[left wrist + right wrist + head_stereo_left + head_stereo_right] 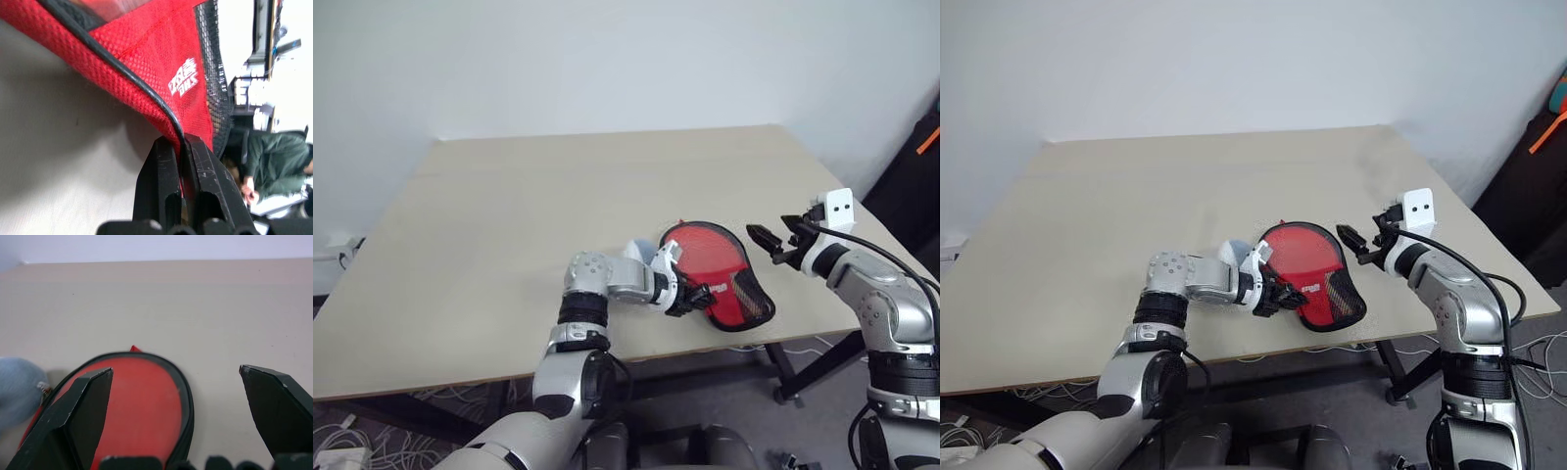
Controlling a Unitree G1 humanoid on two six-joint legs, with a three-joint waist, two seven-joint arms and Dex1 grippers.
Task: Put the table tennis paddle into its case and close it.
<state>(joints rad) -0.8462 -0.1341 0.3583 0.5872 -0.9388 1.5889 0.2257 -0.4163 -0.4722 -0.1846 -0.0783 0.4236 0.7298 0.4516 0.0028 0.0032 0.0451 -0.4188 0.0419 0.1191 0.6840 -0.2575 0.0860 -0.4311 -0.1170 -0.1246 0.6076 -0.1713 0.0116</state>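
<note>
The left gripper (697,297) is clamped tight on the black edge of the case (720,274), which lies right of centre in the head view, near the table's (509,225) front edge. The right gripper (771,244) hovers just right of the case, jaws wide and holding nothing.

left gripper (697,296): fingers pinched together, angled down | right gripper (773,246): fingers spread, near level

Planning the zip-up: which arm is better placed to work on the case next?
Probably the right. Its pincer hangs open beside the case, free to act. The left pincer is shut on the case's black edge, so it is better kept as the anchor.
</note>
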